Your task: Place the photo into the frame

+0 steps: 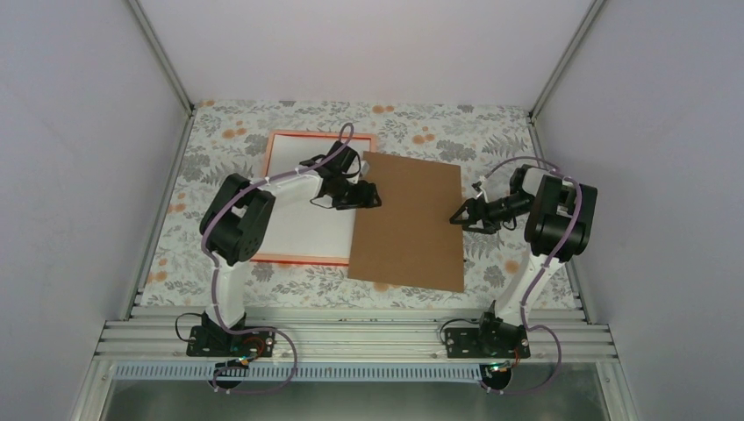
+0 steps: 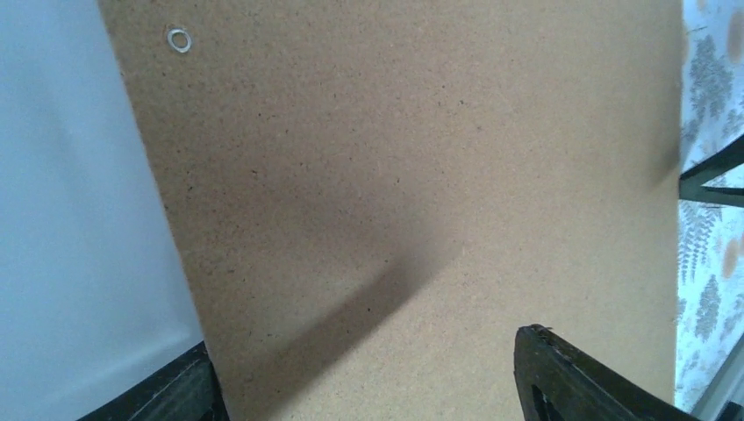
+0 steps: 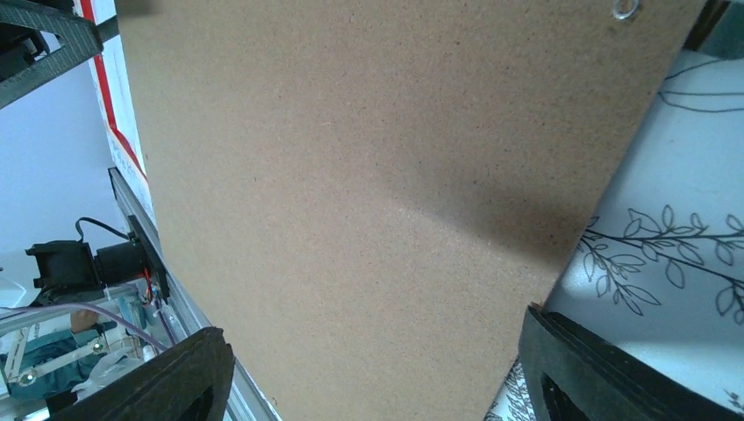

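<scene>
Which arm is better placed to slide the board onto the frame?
Likely left: the left gripper, open, is where the board overlaps the frame; the right gripper sits at the far edge.

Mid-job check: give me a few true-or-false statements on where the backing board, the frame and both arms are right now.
1. The brown backing board overlaps the frame's right side. True.
2. The board hides the whole frame. False: most of the frame, with a white surface inside it, shows left of the board.
3. The left gripper is over the board's left edge, fingers spread. True.
4. The right gripper hovers over the frame. False: it is at the board's right edge, away from the frame.
5. The right gripper's fingers are pinched shut. False: they are spread wide.
</scene>
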`<state>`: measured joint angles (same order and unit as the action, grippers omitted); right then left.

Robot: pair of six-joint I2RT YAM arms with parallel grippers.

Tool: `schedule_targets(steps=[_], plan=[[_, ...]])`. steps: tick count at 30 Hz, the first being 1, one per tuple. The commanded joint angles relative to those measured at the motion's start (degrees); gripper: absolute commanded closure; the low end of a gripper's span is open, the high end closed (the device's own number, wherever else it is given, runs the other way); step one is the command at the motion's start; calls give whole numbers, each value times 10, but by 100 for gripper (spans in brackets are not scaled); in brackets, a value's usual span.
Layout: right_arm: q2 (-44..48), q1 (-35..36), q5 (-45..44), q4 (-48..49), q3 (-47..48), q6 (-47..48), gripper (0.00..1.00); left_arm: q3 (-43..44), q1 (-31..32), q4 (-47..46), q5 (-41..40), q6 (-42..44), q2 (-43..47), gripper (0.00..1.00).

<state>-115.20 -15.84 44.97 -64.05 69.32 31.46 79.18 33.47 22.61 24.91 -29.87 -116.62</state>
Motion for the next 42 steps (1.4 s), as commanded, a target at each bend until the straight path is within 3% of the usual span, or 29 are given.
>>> schedule_targets(steps=[1, 5, 11, 14, 19, 22, 26, 30, 35, 42], plan=[[-59, 12, -136, 74, -44, -16, 16, 5, 7, -36, 59, 8, 54, 27], [-57, 15, -113, 70, -36, -20, 17, 33, 18, -44, 83, 3, 83, 34], [-37, 21, -31, 56, 1, -18, 16, 82, 26, -46, 115, -9, 85, 56], [-21, 23, 8, 55, 14, -18, 16, 89, 26, -47, 120, -25, 67, 57], [14, 23, 23, 74, 19, -29, 15, 82, 12, -53, 128, -55, 34, 74], [42, 22, 20, 80, 16, -30, 15, 92, -1, -42, 124, -58, 27, 76], [89, 18, 12, 91, 22, -36, 12, 116, -11, -36, 140, -57, 27, 97], [159, 6, 5, 110, 50, -54, 7, 166, -21, -14, 132, -19, 51, 98], [215, -13, 12, 93, 132, -83, 2, 263, -31, 37, 116, 100, 91, 98], [278, -28, 66, 118, 192, -174, 0, 404, -38, 129, -26, 218, 123, 98]])
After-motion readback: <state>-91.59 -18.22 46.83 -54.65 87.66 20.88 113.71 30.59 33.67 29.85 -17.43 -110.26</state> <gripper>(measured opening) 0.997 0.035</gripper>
